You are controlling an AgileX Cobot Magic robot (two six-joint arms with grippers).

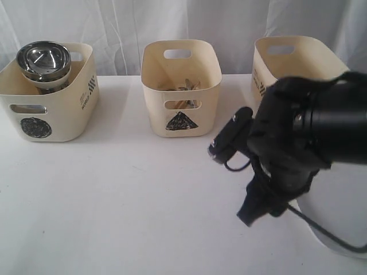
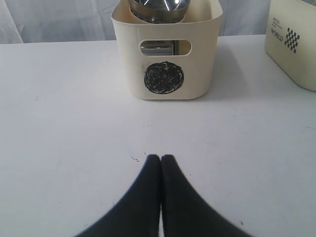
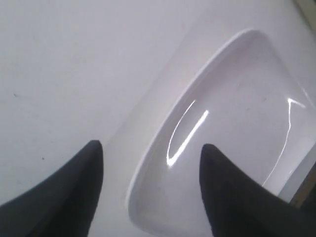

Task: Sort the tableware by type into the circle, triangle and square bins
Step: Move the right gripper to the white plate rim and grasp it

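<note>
In the exterior view I take the triangle bin as my marker. It holds the cutlery, loose things that belong together. To its left stands the circle bin, with the stacked steel bowls rising above its rim, round ware in the round-marked bin. To its right is a third bin, whose mark my right arm hides. I judge it the square one. The large white squarish plate lies on the table, in front of the triangle bin and to its right, under that arm and not yet sorted.

In the left wrist view my left pincer is pressed shut on nothing, parked over bare table facing the circle bin, the triangle bin's neighbour, well apart from it and clear of the work.

In the right wrist view my right pincer gapes wide and empty. One finger hangs over the table and the other over the plate's well, straddling the rim so I can pinch the edge of something too flat to take otherwise.
</note>
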